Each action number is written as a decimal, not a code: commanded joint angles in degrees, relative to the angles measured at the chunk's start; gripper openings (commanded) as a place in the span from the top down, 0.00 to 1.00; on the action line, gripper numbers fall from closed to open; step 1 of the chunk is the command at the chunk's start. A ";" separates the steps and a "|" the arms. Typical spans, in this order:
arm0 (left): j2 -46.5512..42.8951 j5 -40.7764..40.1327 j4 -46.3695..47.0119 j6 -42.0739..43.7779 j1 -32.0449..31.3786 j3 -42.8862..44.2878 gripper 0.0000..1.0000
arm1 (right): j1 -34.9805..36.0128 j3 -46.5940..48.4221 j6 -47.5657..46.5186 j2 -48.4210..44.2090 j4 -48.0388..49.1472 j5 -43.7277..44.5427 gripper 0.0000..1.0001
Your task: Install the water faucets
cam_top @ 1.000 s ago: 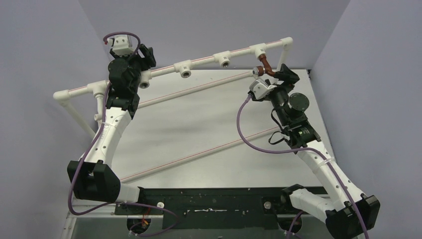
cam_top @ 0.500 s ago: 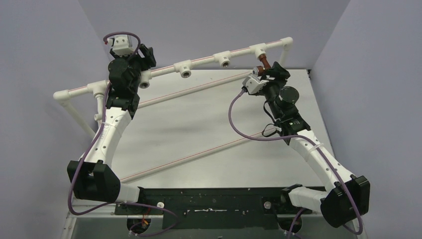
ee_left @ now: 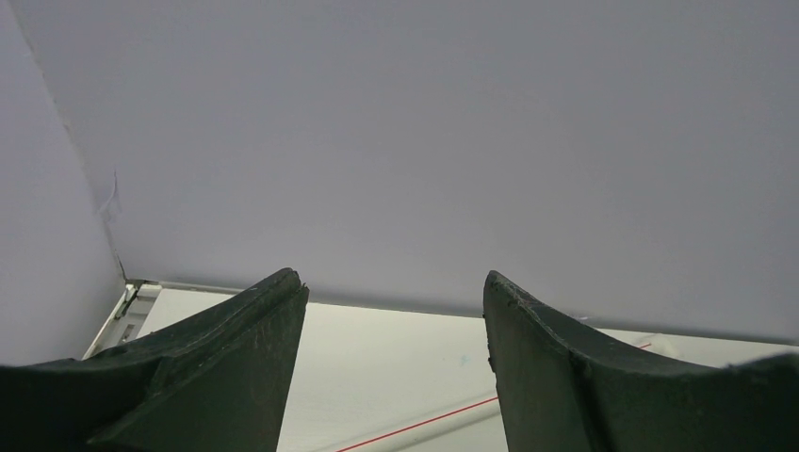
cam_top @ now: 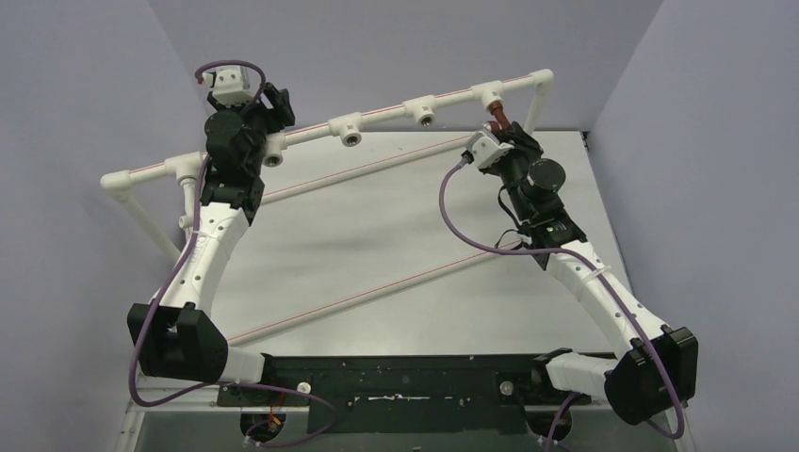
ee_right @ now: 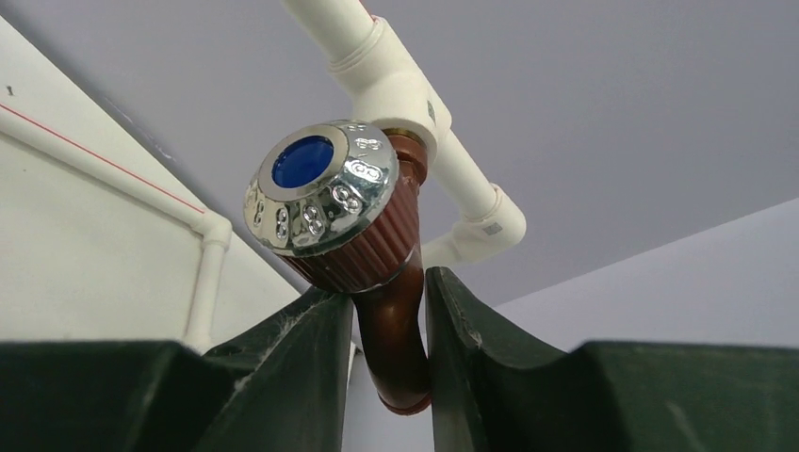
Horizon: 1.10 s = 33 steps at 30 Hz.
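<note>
A reddish-brown water faucet (ee_right: 391, 339) with a silvery knob cap and blue centre (ee_right: 320, 202) hangs from the far-right white tee socket (ee_right: 396, 94) of the pipe frame (cam_top: 377, 115). My right gripper (ee_right: 386, 287) is shut on its curved spout just below the knob, one finger on each side. From above, that faucet (cam_top: 499, 117) shows under the tee with the right gripper (cam_top: 506, 135) right beneath it. My left gripper (cam_top: 275, 102) is raised by the frame's left end. In its wrist view the left gripper (ee_left: 394, 280) stands open with nothing between the fingers.
Three more white tee sockets (cam_top: 351, 132) (cam_top: 425, 112) (cam_top: 273, 153) sit along the raised top pipe. Two red-striped pipes (cam_top: 377, 292) cross the table (cam_top: 377, 226) diagonally. Grey walls (cam_top: 396, 47) close in behind and on both sides.
The right arm moved back and up toward the far-right tee, turned its wrist, and its jaws closed on the brown faucet's spout. The left arm stayed still.
</note>
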 commanded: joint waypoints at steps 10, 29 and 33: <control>4.28 3.47 -13.10 2.34 -0.55 -3.65 0.34 | -3.23 5.38 52.00 0.41 10.40 3.43 1.00; 4.16 4.07 -13.01 1.90 -0.28 -3.59 0.34 | -7.18 2.31 116.41 -0.25 6.66 3.42 1.00; 4.20 4.25 -13.10 1.82 -0.37 -3.58 0.34 | -7.19 1.89 125.07 -0.15 6.42 3.26 1.00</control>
